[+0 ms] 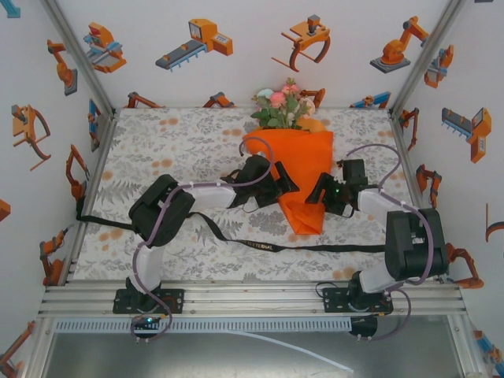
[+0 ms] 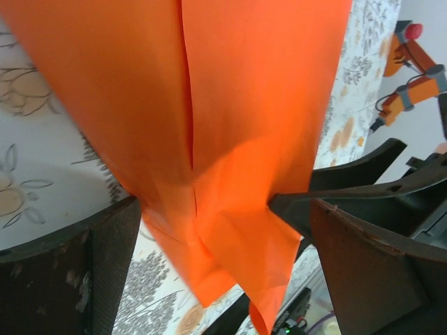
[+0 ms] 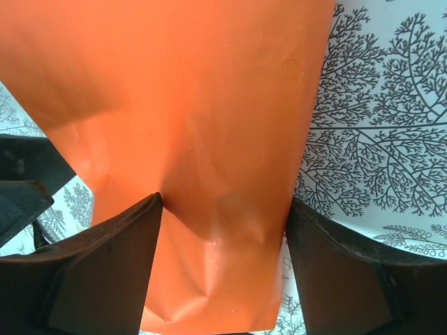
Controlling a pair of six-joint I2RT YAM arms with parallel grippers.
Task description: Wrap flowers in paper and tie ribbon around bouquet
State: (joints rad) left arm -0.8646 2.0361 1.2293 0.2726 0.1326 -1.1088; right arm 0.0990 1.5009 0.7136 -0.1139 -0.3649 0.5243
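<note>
The bouquet (image 1: 295,161) lies on the tablecloth, an orange paper (image 2: 244,105) cone with its narrow end toward the arms. Pink and peach flowers (image 1: 282,105) with green leaves stick out of its wide far end. My left gripper (image 1: 285,187) is open and straddles the cone's lower part (image 2: 223,206). From the other side my right gripper (image 1: 317,191) is part open around the same narrow end, and its fingers (image 3: 126,237) dent the paper (image 3: 209,139). The black ribbon (image 1: 236,240) lies loose across the table in front of the cone's tip.
The two grippers face each other closely across the cone. The ribbon runs from the left table edge (image 1: 83,220) to near the right arm. White walls with orange robot prints (image 1: 197,43) close in the table on three sides.
</note>
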